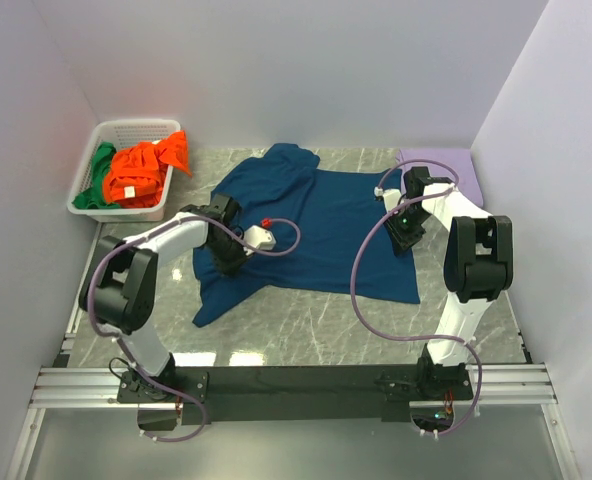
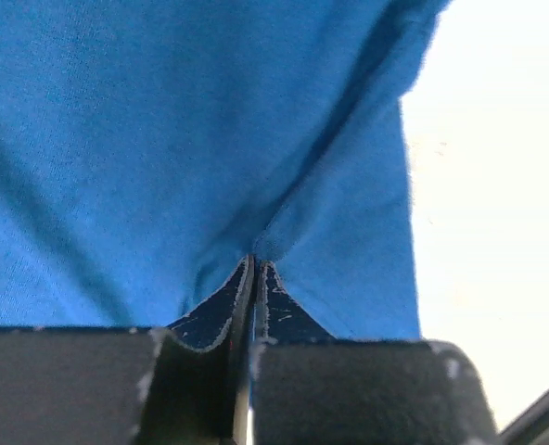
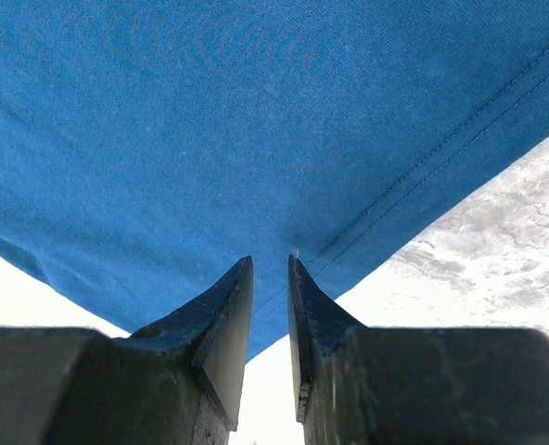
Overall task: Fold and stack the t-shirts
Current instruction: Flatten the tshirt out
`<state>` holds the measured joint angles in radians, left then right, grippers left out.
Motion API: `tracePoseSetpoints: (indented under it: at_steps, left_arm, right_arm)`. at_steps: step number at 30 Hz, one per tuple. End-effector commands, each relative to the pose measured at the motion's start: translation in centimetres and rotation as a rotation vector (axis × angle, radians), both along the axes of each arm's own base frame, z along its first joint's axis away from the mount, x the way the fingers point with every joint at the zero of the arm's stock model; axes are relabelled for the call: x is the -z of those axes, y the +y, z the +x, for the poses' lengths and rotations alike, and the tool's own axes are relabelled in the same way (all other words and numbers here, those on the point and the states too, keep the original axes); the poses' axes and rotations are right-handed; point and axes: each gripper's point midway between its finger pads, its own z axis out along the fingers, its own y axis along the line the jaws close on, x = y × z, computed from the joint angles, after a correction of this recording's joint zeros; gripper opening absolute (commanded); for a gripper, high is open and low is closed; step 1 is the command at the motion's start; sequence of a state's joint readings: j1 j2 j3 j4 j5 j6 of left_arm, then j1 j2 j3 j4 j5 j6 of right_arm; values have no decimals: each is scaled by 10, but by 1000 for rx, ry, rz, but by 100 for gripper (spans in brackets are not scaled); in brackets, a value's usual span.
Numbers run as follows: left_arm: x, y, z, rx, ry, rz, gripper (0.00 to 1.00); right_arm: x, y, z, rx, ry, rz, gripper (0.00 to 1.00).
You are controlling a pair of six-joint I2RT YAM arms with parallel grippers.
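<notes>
The navy blue t-shirt (image 1: 321, 225) lies spread and rumpled on the marble table, its bottom left corner pulled out toward the front. My left gripper (image 1: 226, 258) is at the shirt's left side; in the left wrist view it (image 2: 254, 261) is shut on a pinched fold of the blue cloth (image 2: 163, 139). My right gripper (image 1: 408, 238) is at the shirt's right edge; in the right wrist view it (image 3: 271, 261) has its jaws a narrow gap apart, tips at the stitched hem (image 3: 423, 167), nothing pinched. The orange t-shirt (image 1: 146, 168) and the green t-shirt (image 1: 100, 178) lie bunched in the basket.
The white slotted basket (image 1: 136, 128) stands at the back left by the wall. A pale purple cloth or mat (image 1: 441, 162) lies at the back right. White walls close in on three sides. Purple cables loop from both arms over the table.
</notes>
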<state>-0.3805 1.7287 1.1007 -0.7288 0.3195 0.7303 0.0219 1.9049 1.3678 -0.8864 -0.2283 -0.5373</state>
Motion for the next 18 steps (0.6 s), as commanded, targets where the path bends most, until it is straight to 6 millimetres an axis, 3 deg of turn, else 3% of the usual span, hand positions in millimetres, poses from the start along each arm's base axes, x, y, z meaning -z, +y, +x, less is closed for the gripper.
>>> tracePoseSetpoints:
  at_steps: [1, 6, 9, 14, 18]
  left_arm:
    - [-39, -15, -4, 40, -54, -65, 3]
    - [-50, -37, -39, 122, 2, -98, 1]
    - [-53, -61, -68, 178, 82, -143, 1]
    - [-46, -104, -131, 283, 259, -197, 1]
    - [-35, -120, -156, 297, 287, -199, 3]
  right_arm:
    - [3, 0, -1, -4, 13, 4, 29]
    - [2, 1, 0, -3, 12, 10, 28]
    - [3, 1, 0, -1, 14, 12, 28]
    - [2, 0, -2, -6, 12, 4, 28]
    - [3, -1, -5, -7, 18, 3, 27]
